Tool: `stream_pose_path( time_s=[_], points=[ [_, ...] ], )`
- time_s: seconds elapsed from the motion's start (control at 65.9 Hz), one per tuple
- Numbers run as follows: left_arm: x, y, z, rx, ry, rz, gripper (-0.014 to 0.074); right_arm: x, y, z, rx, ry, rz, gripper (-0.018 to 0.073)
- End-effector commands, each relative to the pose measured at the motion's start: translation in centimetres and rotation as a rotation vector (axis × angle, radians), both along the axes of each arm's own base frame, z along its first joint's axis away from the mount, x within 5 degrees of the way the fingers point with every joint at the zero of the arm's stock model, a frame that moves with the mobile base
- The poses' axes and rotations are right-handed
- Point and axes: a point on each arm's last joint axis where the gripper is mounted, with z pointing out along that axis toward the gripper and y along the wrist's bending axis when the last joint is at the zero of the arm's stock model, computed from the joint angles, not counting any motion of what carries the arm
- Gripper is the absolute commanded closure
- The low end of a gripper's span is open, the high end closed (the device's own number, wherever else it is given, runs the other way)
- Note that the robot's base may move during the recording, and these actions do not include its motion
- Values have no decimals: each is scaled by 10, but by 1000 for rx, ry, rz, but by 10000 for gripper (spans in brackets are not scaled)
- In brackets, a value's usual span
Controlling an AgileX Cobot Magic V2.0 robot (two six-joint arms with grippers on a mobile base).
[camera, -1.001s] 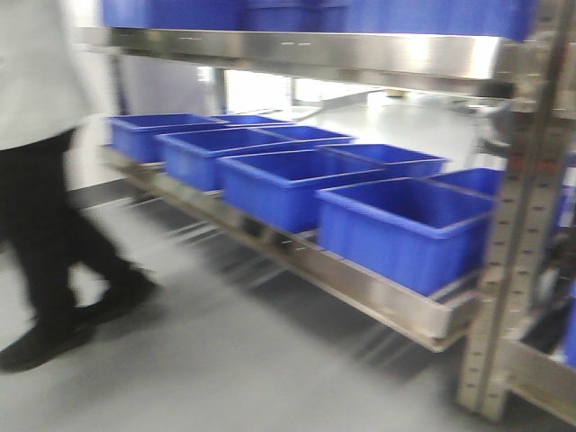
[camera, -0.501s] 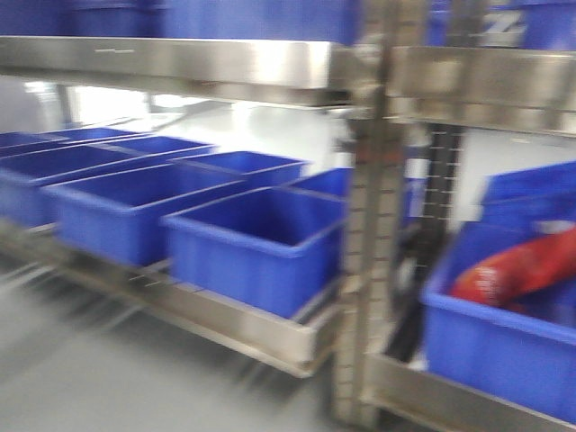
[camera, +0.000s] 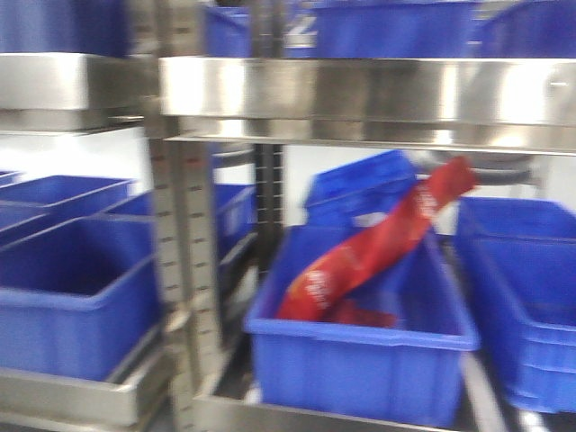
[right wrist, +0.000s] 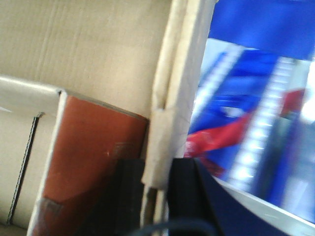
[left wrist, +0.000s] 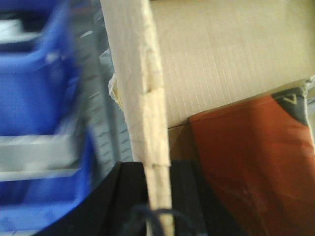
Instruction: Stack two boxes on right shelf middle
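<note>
In the left wrist view my left gripper [left wrist: 158, 196] is shut on the upright wall edge of a brown cardboard box [left wrist: 221, 54]. A red-brown sheet [left wrist: 251, 162] lies inside the box. In the right wrist view my right gripper [right wrist: 158, 177] is shut on the opposite wall edge of a cardboard box [right wrist: 88, 44], with the red-brown sheet [right wrist: 93, 152] inside. The stainless-steel shelf [camera: 360, 90] runs across the upper part of the blurred front view. No box or gripper shows in the front view.
A blue bin [camera: 360, 369] holding a red bag [camera: 378, 243] stands on the lower rack level. More blue bins stand at the left [camera: 72, 297], at the right [camera: 531, 297] and above. A perforated steel post [camera: 184, 252] stands left of centre.
The front view has swung to the right along the rack. The walking person has left the view, the row of empty bins has shifted to the left edge, and the bin with the red bag now sits at the centre.
</note>
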Motion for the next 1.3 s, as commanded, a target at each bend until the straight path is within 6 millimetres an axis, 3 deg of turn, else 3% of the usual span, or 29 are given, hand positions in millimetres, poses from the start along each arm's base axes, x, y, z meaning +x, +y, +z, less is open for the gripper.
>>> stream_pose_path(
  time_s=[0.0, 1.289],
  points=[
    [-3, 7, 10, 30, -75, 28, 708, -3, -6, 9, -17, -71, -23, 712],
    [-3, 7, 10, 30, -75, 28, 708, -3, -6, 9, -17, -71, -23, 712]
  ],
)
